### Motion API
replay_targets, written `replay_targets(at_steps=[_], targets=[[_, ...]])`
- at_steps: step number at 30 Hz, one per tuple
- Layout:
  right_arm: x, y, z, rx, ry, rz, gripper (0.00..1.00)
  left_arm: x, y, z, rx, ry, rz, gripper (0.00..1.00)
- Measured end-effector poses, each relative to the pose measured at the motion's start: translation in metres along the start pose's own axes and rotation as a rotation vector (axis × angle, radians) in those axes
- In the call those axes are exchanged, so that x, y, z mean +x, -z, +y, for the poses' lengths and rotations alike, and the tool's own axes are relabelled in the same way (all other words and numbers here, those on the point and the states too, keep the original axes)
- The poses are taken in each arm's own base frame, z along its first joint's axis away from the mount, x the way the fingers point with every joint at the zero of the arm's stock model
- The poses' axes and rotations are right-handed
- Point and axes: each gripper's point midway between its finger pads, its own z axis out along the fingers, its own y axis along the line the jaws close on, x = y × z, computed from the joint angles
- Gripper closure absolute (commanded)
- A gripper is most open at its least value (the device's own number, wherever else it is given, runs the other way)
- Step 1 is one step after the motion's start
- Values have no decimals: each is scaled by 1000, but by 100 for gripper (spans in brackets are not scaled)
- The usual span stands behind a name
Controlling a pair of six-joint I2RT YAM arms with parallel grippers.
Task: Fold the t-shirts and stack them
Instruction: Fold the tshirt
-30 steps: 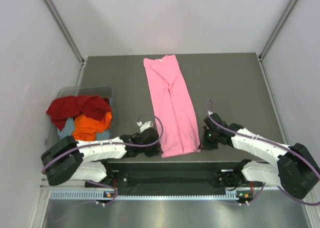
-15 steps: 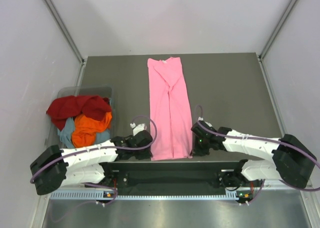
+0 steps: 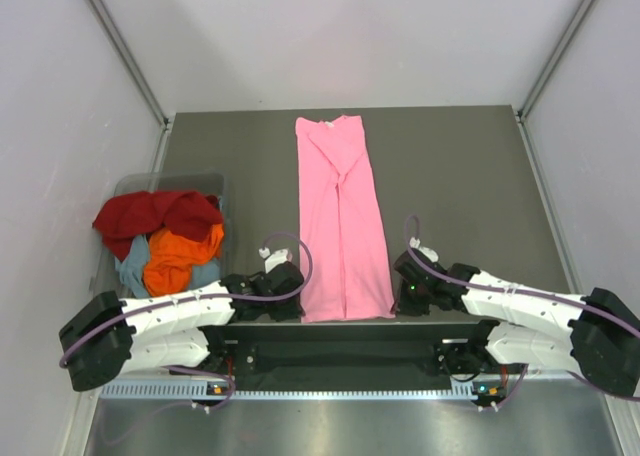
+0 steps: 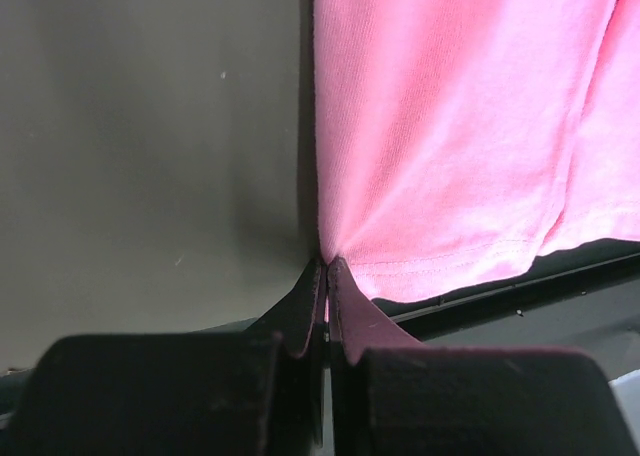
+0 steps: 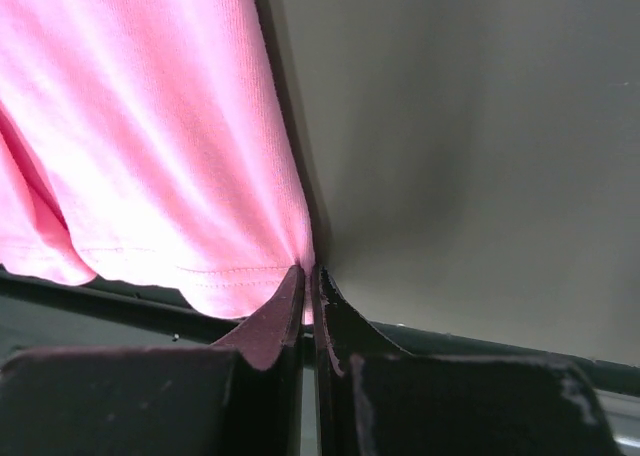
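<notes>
Top external: bin (image 3: 200, 182) holds red, orange, grey-blue t-shirts (image 3: 170, 238); pink t-shirt (image 3: 342, 226) outside.

Right of the long pink t-shirt (image 3: 340, 216) the surface (image 3: 470, 176) lies bare up to the side wall (image 3: 585, 176), the widest room for a pincer. Left of it runs a narrower bare lane (the bin (image 3: 205, 179), heaped with t-shirts (image 3: 165, 226), blocks the left edge). Both arms lie low along the near edge, left pincer (image 3: 299, 301) and right pincer (image 3: 399, 299) at the shirt's near corners.
</notes>
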Motion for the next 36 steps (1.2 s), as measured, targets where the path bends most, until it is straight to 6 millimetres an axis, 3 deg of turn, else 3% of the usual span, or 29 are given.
replay_targets(at_steps=[8, 13, 16, 19, 25, 30, 36], targets=[[-3, 0, -5, 24, 5, -20, 100, 0, 3, 3, -8, 11, -3, 100], [-5, 0, -7, 31, 17, -29, 97, -2, 9, 5, -8, 14, -14, 65], [-5, 0, -7, 31, 29, -31, 87, -3, 13, 4, 4, 22, -20, 59], [-6, 2, -9, 38, 47, -36, 79, -5, 18, -1, 37, 27, -33, 58], [-15, 16, -7, 51, 83, -61, 75, -8, 24, -8, 78, 37, -44, 59], [-27, 27, 15, 6, 106, -81, 81, -3, 21, -5, 82, 39, -31, 64], [-32, 31, 50, -58, 150, -65, 81, -2, 22, -10, 109, 37, -22, 67]])
